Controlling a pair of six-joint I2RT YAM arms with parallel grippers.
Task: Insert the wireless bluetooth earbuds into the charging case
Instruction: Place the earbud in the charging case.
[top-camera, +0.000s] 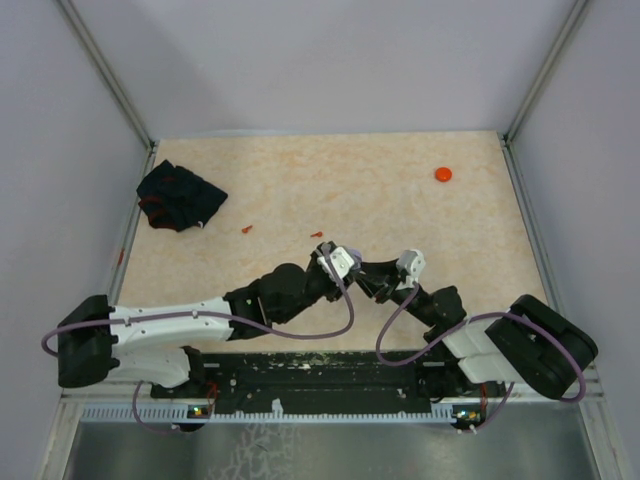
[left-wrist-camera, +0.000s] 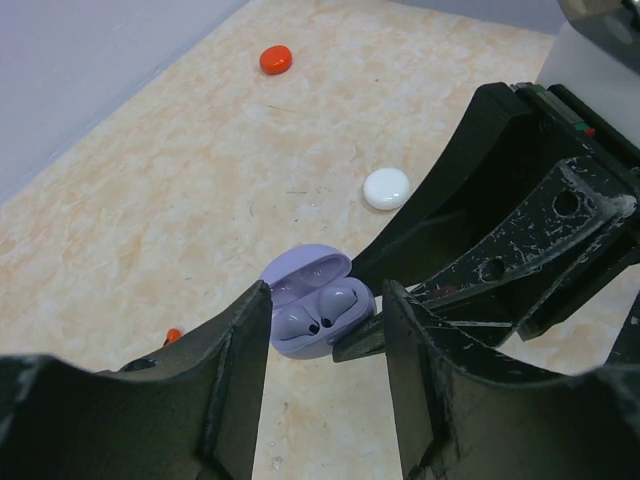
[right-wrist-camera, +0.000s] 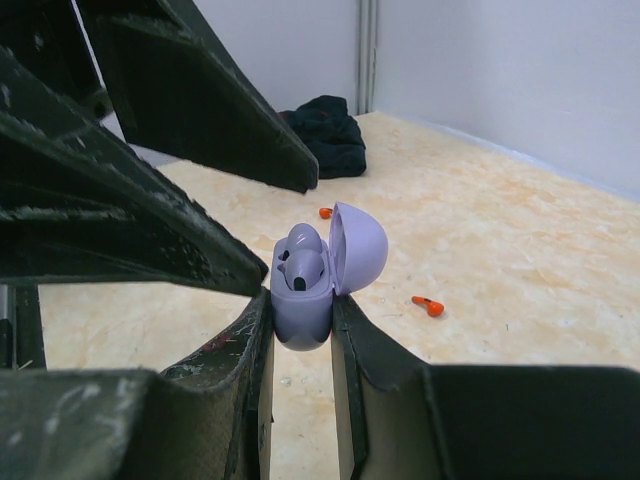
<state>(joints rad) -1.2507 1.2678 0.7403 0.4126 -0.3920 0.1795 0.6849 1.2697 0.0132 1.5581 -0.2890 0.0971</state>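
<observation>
Right fingers (right-wrist-camera: 238, 375) clamp the open purple case (right-wrist-camera: 300, 318) — left fingers (left-wrist-camera: 238, 365) apart beside it; white disc (left-wrist-camera: 386, 188) beyond.

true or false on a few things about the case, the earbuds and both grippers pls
1. The purple charging case has its lid open. True.
2. The case is empty. False: purple earbuds sit inside it.
3. The right gripper is clamped on the case. True.
4. The left gripper holds a red earbud. False: its jaws stand apart with nothing between them, and the red earbuds lie loose on the table.
</observation>
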